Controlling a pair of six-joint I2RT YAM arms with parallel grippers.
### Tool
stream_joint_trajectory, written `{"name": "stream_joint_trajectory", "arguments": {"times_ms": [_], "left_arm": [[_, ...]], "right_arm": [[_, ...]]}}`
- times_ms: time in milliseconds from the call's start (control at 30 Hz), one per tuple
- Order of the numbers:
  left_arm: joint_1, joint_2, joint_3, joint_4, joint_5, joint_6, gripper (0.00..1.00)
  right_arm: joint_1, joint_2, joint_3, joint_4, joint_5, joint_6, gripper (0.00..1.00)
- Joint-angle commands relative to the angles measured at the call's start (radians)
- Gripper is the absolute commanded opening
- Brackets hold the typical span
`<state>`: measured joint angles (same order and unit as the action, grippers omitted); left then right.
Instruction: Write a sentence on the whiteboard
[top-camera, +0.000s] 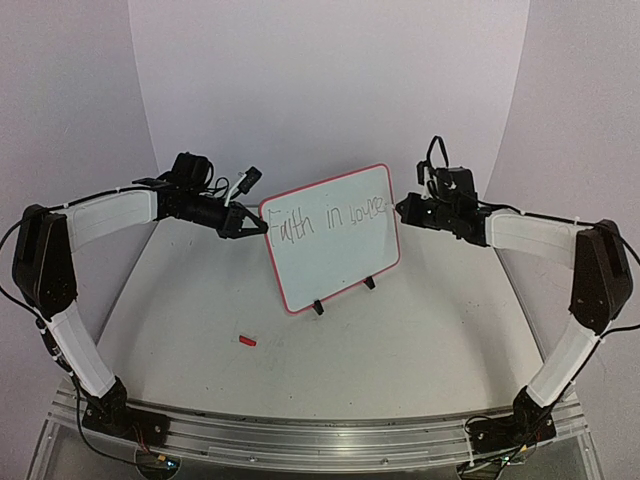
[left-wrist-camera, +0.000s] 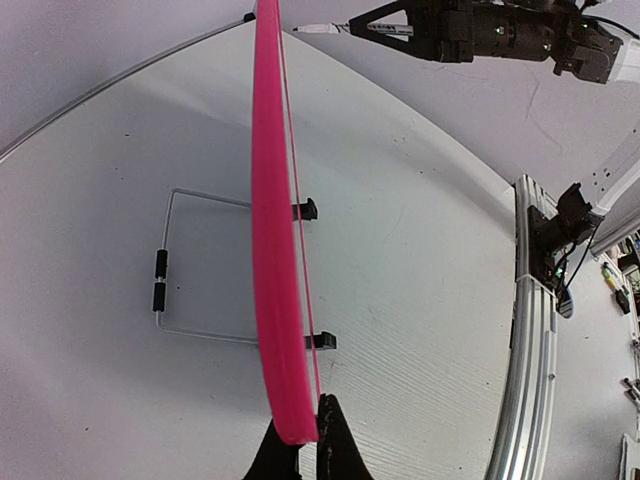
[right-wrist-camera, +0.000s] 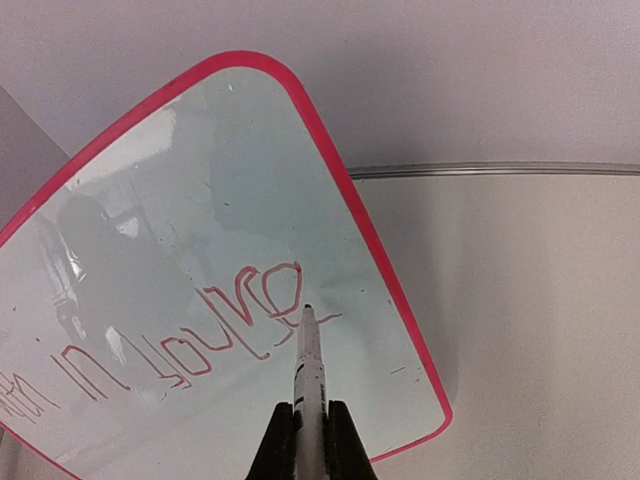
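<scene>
the whiteboard (top-camera: 335, 265) stands tilted back mid-worktop (top-camera: 420, 340). the sentence (top-camera: 330, 222) is one line: "faith in", then a word too scrawled to read. the left hand (left-wrist-camera: 305, 440) is clamped on the board's pink edge. the right hand (right-wrist-camera: 310, 415) grips a marker (right-wrist-camera: 308, 350), its tip at the writing's end. a small red piece (top-camera: 247, 341) lies in front, too small to identify.

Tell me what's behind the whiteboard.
The left wrist view shows a thin wire stand with two black sleeves, resting on the table behind the whiteboard. From above the whiteboard covers the stand, and no view shows its back face.
</scene>
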<state>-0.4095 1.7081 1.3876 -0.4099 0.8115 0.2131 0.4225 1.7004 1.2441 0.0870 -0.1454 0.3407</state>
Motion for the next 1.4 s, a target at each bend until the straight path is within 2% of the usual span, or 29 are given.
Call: {"name": "stream_joint_trajectory", "arguments": {"times_ms": [0, 300, 767, 1367], "left_arm": [[-0.032, -0.003, 0.002, -0.086, -0.014, 0.049, 0.0], [-0.038, -0.002, 0.002, -0.085, -0.011, 0.046, 0.0], [-0.043, 0.012, 0.002, -0.084, -0.012, 0.045, 0.0], [-0.048, 0.011, 0.004, -0.093, -0.022, 0.05, 0.0]], "right_arm": [[0.005, -0.1, -0.023, -0.008, 0.022, -0.018, 0.0], [0.003, -0.126, -0.035, -0.051, -0.026, -0.047, 0.0], [-0.072, -0.122, -0.017, -0.085, -0.21, -0.06, 0.0], [-0.084, 0.039, 0.188, -0.073, -0.218, -0.077, 0.0]]}}
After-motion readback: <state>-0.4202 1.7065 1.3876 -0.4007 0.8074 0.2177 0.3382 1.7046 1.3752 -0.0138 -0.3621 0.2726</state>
